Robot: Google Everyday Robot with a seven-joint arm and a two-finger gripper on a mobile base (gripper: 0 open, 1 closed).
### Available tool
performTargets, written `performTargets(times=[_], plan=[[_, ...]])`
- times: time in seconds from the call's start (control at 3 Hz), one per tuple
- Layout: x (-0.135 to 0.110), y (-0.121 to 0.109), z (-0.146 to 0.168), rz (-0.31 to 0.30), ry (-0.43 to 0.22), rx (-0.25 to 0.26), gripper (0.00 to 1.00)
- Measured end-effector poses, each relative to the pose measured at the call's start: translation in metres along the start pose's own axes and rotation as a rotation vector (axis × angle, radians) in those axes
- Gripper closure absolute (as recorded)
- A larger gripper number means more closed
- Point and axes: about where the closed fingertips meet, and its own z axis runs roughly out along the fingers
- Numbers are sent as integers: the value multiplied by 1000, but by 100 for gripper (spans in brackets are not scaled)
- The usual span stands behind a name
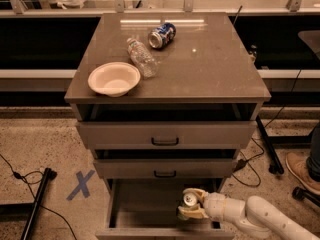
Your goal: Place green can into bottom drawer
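With its arm extending in from the right, the gripper (192,207) sits low inside the open bottom drawer (142,206), near its right wall, its jaws clamped narrowly around the upright green can (190,199), whose silver top shows between them.

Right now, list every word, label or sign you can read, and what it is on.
"X": blue tape mark on the floor.
Blue soda can on the cabinet top: print too blurred to read.
Green can, held by the gripper over the open bottom drawer: nothing readable.
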Motion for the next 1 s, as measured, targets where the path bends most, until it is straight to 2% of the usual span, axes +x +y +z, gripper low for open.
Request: performTargets(times=[0.33,0.67,1.0], plan=[[6,-7,20,-32,-1,4,100],[40,-28,66,-59,-35,35,100],[70,-39,91,-57,-39,46,100]])
